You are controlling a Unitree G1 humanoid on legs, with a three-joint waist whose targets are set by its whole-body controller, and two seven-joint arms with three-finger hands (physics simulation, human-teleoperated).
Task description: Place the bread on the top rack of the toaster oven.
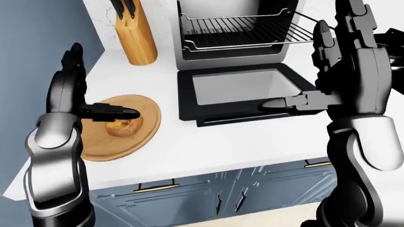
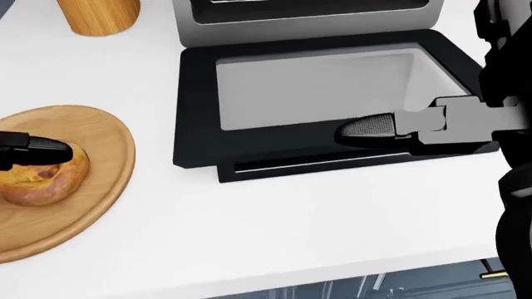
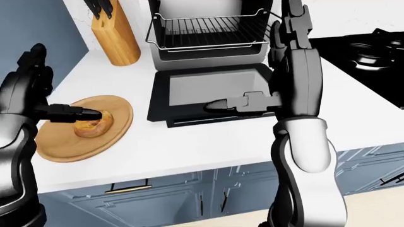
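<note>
The bread [image 1: 123,126], a small golden bun, lies on a round wooden board [image 1: 113,147] at the left of the white counter. My left hand [image 1: 101,87] is open just above it, fingers upright and thumb [image 2: 37,148] stretched over the bun's top. The toaster oven [image 1: 189,54] stands at the top centre with its door [image 1: 240,90] folded down flat and the top wire rack [image 1: 246,29] pulled out, bare. My right hand [image 1: 300,71] is open above the door's right side, thumb [image 2: 374,128] pointing left over the glass; it holds nothing.
A wooden knife block [image 1: 136,35] stands left of the oven by the blue wall. A black stove [image 3: 372,47] lies to the right. The counter edge [image 1: 208,165] runs above blue cabinet doors.
</note>
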